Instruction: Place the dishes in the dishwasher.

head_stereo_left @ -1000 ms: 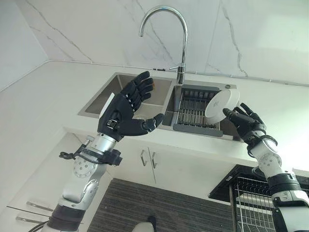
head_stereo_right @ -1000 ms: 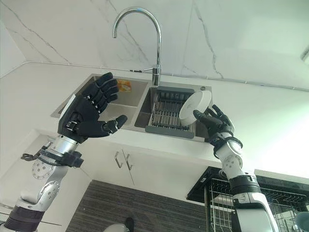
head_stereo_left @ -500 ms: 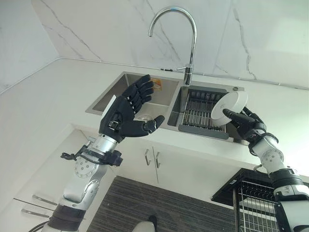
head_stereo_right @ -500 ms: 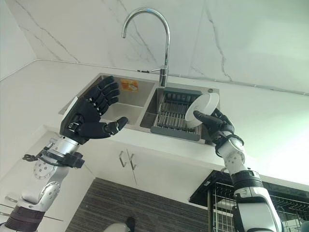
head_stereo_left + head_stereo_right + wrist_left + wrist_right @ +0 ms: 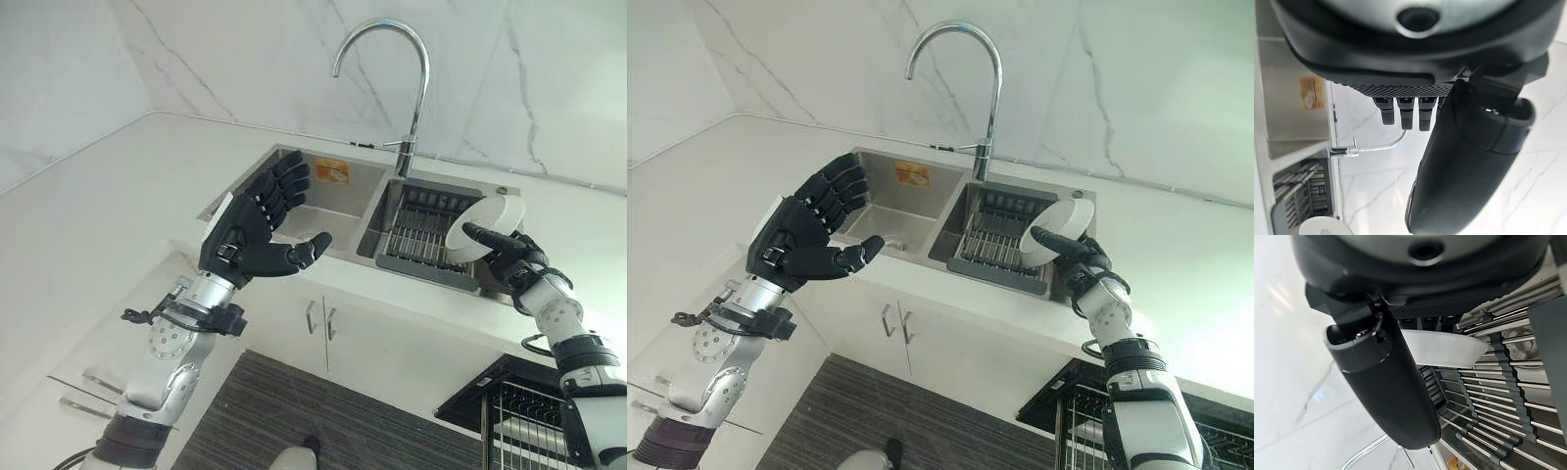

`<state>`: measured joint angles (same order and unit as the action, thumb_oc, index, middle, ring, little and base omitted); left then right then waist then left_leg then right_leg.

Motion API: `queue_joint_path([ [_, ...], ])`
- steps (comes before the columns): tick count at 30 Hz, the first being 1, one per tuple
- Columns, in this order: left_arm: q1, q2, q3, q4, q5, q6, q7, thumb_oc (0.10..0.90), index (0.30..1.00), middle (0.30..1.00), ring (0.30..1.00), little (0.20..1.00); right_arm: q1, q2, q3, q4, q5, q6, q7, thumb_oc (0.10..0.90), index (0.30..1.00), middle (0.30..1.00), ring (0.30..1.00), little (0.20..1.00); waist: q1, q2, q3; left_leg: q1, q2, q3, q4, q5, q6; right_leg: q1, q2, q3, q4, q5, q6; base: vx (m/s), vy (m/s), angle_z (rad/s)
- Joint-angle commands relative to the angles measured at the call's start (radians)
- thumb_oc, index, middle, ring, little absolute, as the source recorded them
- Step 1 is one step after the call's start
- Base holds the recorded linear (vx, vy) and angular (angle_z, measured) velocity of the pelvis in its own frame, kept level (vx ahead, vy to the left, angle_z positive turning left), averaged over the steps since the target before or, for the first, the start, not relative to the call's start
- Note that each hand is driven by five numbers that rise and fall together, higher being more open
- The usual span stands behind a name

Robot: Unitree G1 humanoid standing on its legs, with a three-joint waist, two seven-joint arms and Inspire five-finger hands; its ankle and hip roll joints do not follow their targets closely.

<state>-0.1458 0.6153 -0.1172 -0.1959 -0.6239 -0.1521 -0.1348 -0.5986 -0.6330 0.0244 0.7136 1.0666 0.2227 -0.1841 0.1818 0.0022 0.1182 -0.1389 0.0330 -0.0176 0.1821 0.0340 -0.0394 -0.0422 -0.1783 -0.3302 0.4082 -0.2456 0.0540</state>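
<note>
The right hand (image 5: 512,260) is open around a white plate (image 5: 481,227) on edge in the sink's drying rack (image 5: 994,235), so it should probably get a firm grip before carrying it down to the dishwasher rack (image 5: 529,426), left hand (image 5: 257,227) idle, fingers spread.

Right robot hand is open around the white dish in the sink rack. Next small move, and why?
Probably close on the white dish, then lift it clear and start swinging it toward the dishwasher rack at lower right. The right robot hand is still open around the dish, which rests in the sink rack, and the dishwasher rack sits open below the counter. The left robot hand hangs open and empty over the sink.
</note>
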Motion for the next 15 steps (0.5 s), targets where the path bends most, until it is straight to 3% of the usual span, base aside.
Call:
queue_joint_path([
  [1, -0.120, 0.035, 0.022, -0.041, -0.045, -0.097, 0.017, 0.800, 0.900, 0.900, 0.900, 0.900, -0.184, -0.063, -0.028, -0.014, 0.064, -0.117, 0.009, 0.800, 0.900, 0.900, 0.900, 0.900, 0.005, -0.042, -0.073, 0.027, 0.015, 0.025, 0.118, -0.239, -0.032, 0.047, -0.008, -0.046, -0.108, 0.024, 0.056, -0.01, -0.014, 0.17],
  [7, -0.114, 0.041, 0.023, -0.035, -0.078, -0.088, 0.007, 0.800, 0.900, 0.900, 0.900, 0.900, -0.222, -0.091, -0.032, 0.048, 0.073, -0.135, -0.006, 0.800, 0.900, 0.900, 0.900, 0.900, 0.026, -0.043, -0.074, 0.025, 0.008, 0.007, 0.118, -0.234, -0.035, 0.059, -0.012, -0.066, -0.108, 0.019, 0.055, 0.00, -0.015, 0.16],
  [8, -0.114, 0.042, 0.021, -0.032, -0.084, -0.086, 0.003, 0.800, 0.900, 0.900, 0.900, 0.900, -0.241, -0.101, -0.036, 0.068, 0.074, -0.147, -0.030, 0.700, 0.749, 0.749, 0.749, 0.749, 0.033, -0.043, -0.072, 0.029, 0.007, 0.003, 0.118, -0.235, -0.037, 0.068, -0.012, -0.071, -0.108, 0.016, 0.055, 0.05, -0.033, 0.23],
  [9, -0.110, 0.042, 0.017, -0.029, -0.084, -0.086, 0.001, 0.800, 0.900, 0.900, 0.900, 0.900, -0.258, -0.110, -0.038, 0.094, 0.085, -0.160, -0.050, 0.525, 0.488, 0.488, 0.488, 0.488, 0.039, -0.043, -0.072, 0.034, 0.006, -0.001, 0.118, -0.242, -0.040, 0.076, -0.010, -0.073, -0.108, 0.008, 0.056, 0.05, -0.030, 0.20],
  [10, -0.109, 0.043, 0.016, -0.026, -0.085, -0.088, 0.001, 0.800, 0.900, 0.900, 0.900, 0.900, -0.269, -0.114, -0.039, 0.111, 0.084, -0.168, -0.060, 0.417, 0.326, 0.326, 0.326, 0.326, 0.042, -0.043, -0.073, 0.034, 0.005, -0.003, 0.118, -0.241, -0.040, 0.078, -0.010, -0.075, -0.108, 0.007, 0.056, 0.04, -0.018, 0.14],
  [15, -0.107, 0.047, 0.001, -0.022, -0.095, -0.088, 0.004, 0.800, 0.900, 0.900, 0.900, 0.900, -0.319, -0.122, 0.002, 0.174, 0.058, -0.160, -0.090, 0.400, 0.300, 0.300, 0.300, 0.300, 0.059, -0.043, -0.073, 0.033, -0.001, -0.016, 0.118, -0.235, -0.040, 0.085, -0.010, -0.081, -0.108, 0.005, 0.053, 0.02, 0.006, 0.10],
])
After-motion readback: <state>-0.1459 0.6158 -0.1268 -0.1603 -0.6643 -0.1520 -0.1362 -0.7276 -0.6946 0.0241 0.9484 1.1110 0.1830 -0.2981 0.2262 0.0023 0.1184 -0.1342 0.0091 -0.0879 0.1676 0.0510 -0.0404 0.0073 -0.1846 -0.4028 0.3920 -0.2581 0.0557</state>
